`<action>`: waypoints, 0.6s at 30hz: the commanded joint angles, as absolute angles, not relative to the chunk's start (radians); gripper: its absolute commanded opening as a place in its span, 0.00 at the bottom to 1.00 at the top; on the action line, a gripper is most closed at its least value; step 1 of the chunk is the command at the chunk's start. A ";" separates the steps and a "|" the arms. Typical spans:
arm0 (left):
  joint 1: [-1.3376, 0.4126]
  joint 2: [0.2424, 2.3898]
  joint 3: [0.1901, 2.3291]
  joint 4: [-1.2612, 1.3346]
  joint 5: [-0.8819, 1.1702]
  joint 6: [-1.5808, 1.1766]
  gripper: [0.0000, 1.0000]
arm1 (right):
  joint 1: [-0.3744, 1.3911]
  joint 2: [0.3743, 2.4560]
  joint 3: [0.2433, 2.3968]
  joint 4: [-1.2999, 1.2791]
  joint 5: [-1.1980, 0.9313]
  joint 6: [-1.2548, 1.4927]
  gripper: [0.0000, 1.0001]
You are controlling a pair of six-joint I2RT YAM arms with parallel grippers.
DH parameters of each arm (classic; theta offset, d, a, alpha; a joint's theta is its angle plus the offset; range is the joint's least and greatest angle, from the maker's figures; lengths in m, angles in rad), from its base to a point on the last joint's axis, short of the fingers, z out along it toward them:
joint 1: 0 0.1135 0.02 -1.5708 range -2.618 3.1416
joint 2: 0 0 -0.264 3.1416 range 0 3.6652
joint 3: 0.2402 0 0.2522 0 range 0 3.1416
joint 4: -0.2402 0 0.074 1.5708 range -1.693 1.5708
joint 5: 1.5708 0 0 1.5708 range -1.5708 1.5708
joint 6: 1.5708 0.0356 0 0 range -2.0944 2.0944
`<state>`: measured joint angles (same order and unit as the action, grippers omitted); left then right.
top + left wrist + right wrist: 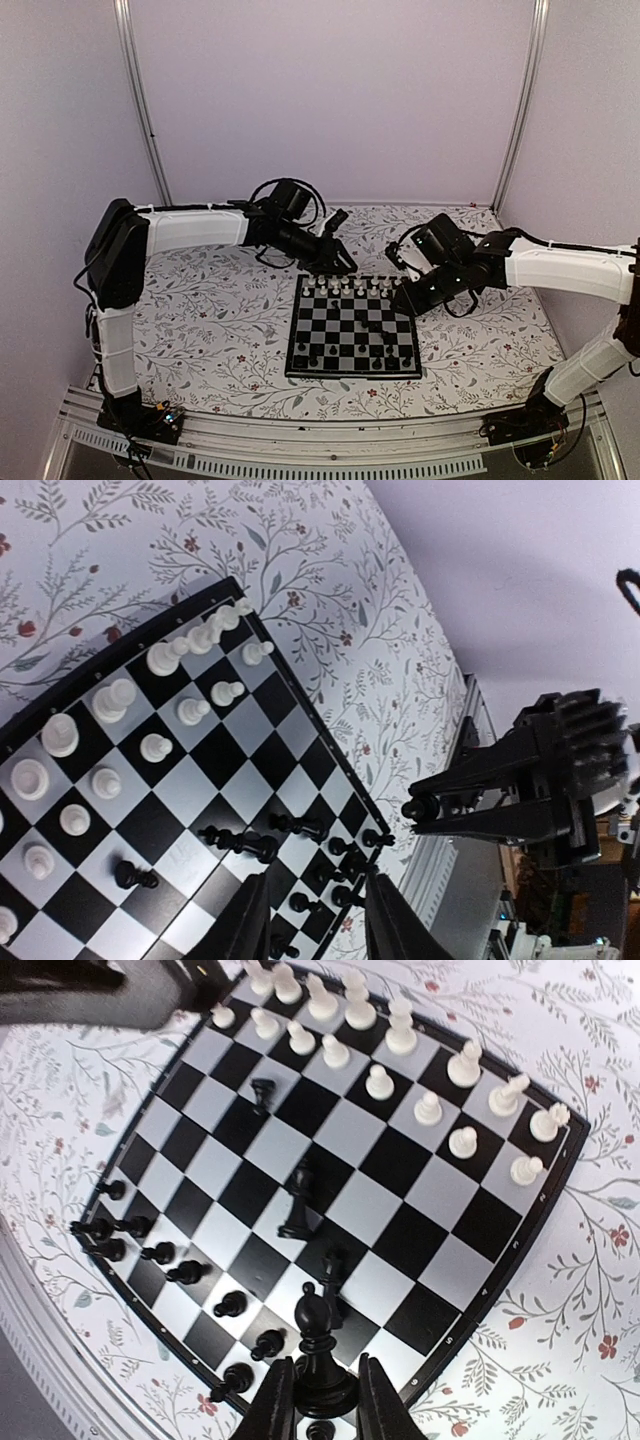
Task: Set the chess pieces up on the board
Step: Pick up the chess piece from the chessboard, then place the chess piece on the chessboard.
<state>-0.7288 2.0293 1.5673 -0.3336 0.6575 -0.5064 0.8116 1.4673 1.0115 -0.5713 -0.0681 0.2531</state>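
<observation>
Squarely in the middle of the flower-patterned tabletop (200, 320): the board (340, 322). White chess pieces (345, 288) in two rows along its far edge, black ones crowded along its near edge, a few more black ones standing on the middle squares. At the board's right edge, the right hand (325, 1362), drawn narrow and clamped on a black piece (318, 1335), round-headed and upright, its base pinched between the two fingers (278, 1400). Just over the board's far edge, the left hand (312, 880), partly spread and holding nothing, black pieces on the board showing through the gap.
</observation>
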 commanded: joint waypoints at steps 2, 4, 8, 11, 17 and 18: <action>-0.716 2.071 1.571 -0.163 0.863 -0.610 0.37 | 0.818 1.409 0.987 -0.473 -0.125 0.221 0.17; -0.718 2.085 1.572 -0.140 0.898 -0.630 0.37 | 0.818 1.408 0.992 -0.466 -0.128 0.217 0.17; -0.721 2.109 1.587 -0.134 0.938 -0.644 0.37 | 0.818 1.406 1.004 -0.452 -0.137 0.209 0.17; -0.724 2.123 1.596 -0.129 0.964 -0.647 0.38 | 0.818 1.408 1.012 -0.451 -0.139 0.203 0.17; -0.743 2.160 1.639 -0.143 1.001 -0.644 0.38 | 0.817 1.414 1.014 -0.450 -0.148 0.198 0.17; -0.746 2.164 1.645 -0.144 1.006 -0.642 0.38 | 0.818 1.415 1.015 -0.449 -0.149 0.198 0.17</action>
<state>-0.7341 2.1414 1.5997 -0.1574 0.9585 -0.6411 0.8116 1.4178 1.0065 -0.4709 -0.1352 0.2111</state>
